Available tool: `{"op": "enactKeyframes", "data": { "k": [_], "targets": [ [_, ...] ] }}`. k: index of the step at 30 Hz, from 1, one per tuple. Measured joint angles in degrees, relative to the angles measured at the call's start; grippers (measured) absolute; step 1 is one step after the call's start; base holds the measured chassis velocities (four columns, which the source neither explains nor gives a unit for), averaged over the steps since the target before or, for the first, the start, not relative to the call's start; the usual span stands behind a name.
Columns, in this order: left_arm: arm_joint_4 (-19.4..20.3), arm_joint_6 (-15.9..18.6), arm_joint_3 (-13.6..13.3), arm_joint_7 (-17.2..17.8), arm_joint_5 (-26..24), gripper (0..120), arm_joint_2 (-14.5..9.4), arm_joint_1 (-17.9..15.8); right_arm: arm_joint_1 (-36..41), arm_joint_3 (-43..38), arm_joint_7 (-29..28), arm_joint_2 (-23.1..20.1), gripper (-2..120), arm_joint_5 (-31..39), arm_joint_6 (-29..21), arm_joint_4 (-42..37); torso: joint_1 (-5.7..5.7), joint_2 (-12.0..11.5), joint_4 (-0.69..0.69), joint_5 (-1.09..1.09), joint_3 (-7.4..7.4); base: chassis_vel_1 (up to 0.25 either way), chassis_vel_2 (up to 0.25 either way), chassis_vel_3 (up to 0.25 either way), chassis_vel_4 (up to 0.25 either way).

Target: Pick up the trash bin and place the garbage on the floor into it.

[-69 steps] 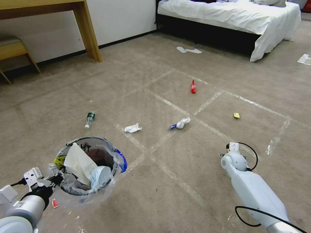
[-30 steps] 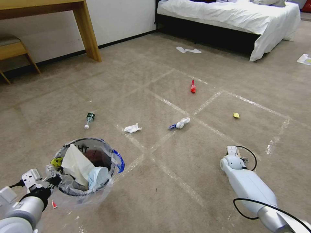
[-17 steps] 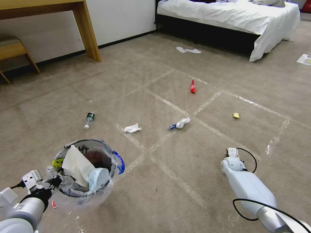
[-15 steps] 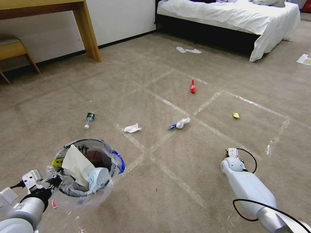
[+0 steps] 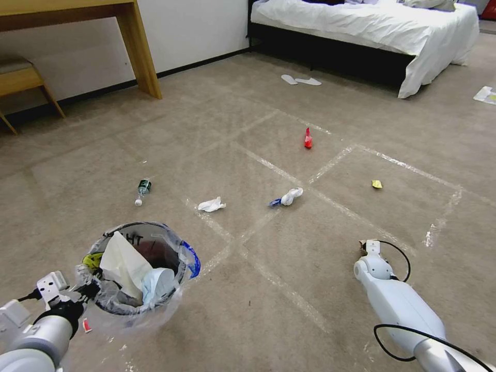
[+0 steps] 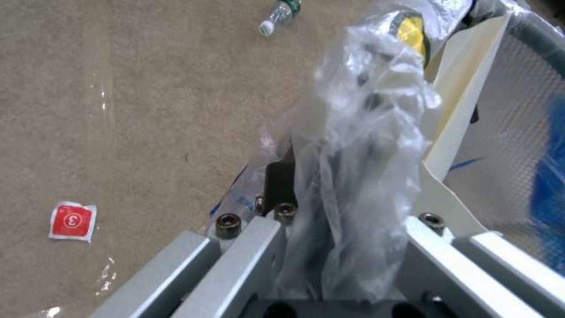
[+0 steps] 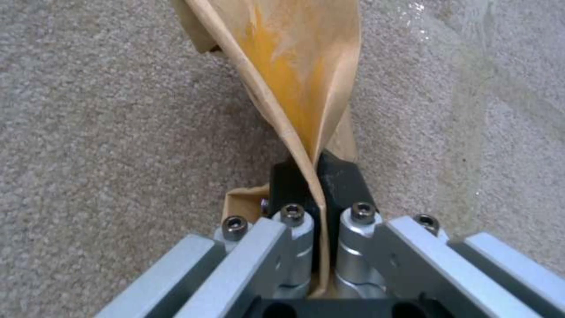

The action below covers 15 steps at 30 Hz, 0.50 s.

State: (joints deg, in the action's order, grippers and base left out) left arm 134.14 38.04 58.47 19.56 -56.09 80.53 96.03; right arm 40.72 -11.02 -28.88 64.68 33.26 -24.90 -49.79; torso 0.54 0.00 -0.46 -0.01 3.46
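The trash bin (image 5: 135,268), round with a crinkled clear bag and a blue strip, hangs at the lower left and holds white paper and a pale blue mask. My left gripper (image 5: 87,290) is shut on its rim and bag; in the left wrist view the left gripper (image 6: 329,176) is wrapped in bag plastic. My right arm (image 5: 398,305) reaches down to the carpet at the lower right. In the right wrist view the right gripper (image 7: 316,176) is shut on a crumpled piece of brown paper between the pads. More garbage lies ahead: a bottle (image 5: 143,188), a white tissue (image 5: 212,205).
Farther out lie a white and blue wad (image 5: 287,197), a red wrapper (image 5: 308,139) and a yellow wrapper (image 5: 377,184). A red square tag (image 6: 72,221) lies beside the bin. A desk leg (image 5: 139,51) stands back left, a bed (image 5: 372,31) behind, slippers (image 5: 301,80) before it.
My right wrist has come down a little, low over the carpet. The bin has settled slightly lower in my left gripper's hold.
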Motion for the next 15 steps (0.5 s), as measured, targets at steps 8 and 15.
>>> {"op": "enactKeyframes", "data": {
  "k": [8,15],
  "targets": [
    [0.1,0.2,0.0,0.0,0.1,1,-0.4,0.0,4.1,-2.7,0.4,-2.7,0,4.9,2.2,-9.2,0.00,0.0,-0.01,0.02,0.01,0.000,0.000,0.000,0.000],
    [0.1,0.4,-0.2,0.3,-0.3,1,-0.7,-0.5,11.3,-7.5,4.4,-7.0,0,14.7,11.2,-32.2,0.00,0.0,-0.01,-0.02,0.00,0.000,0.000,0.000,0.000]
  ]
}}
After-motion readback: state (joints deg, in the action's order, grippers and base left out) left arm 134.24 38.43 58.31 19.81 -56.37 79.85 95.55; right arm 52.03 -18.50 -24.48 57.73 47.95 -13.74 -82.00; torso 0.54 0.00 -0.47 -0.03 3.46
